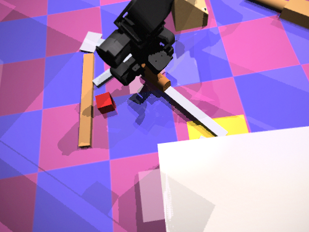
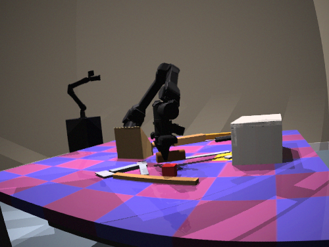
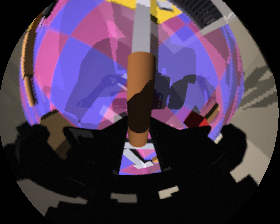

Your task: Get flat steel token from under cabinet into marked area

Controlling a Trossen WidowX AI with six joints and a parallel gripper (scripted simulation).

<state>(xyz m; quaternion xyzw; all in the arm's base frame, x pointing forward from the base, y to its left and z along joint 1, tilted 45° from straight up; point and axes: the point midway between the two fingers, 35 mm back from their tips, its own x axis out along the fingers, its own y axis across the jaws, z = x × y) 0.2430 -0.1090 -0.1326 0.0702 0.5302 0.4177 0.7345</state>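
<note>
My gripper is shut on the brown round handle of a tool with a long flat grey blade. The blade reaches over the yellow marked area, its tip near the cabinet's front edge in the top view. The white cabinet hides part of that area there. A small pale flat piece, apparently the token, lies on the yellow beside the blade. Whether it touches the blade or is wholly inside cannot be told.
A red block and an orange bar lie left of the gripper in the top view. Pale flat bars lie behind them. A tan wedge and a wooden-handled object are farther back.
</note>
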